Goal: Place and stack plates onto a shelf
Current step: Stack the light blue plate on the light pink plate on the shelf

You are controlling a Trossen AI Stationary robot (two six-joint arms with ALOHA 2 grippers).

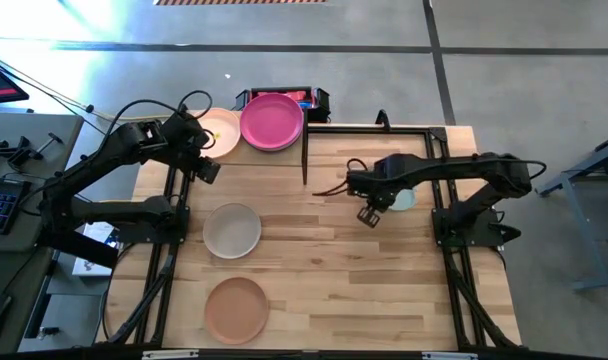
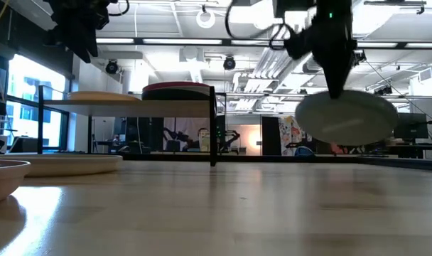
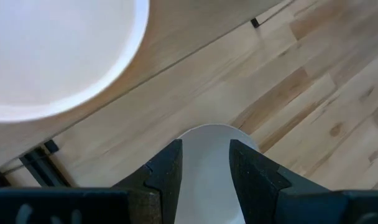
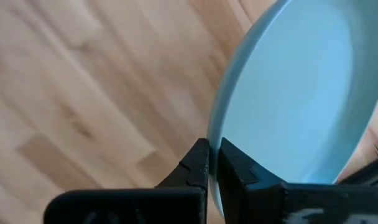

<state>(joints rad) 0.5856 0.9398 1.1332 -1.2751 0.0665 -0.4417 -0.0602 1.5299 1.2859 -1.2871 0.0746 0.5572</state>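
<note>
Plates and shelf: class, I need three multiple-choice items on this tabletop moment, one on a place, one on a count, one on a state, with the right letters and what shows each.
1. Where is the magenta plate?
A. on the shelf
B. on the bare tabletop
C. in the left gripper

2. How many plates lie on the tabletop in front of the shelf?
A. none
B. two
C. four

3. What state is the pale green plate in?
A. flat on the table
B. stacked on the shelf
C. held in the air

Key:
1 A: the magenta plate sits on the shelf beside a cream plate.
2 B: an off-white plate and a tan plate lie there.
3 C: the right gripper pinches the rim of the pale green plate, clear of the tabletop.
</note>
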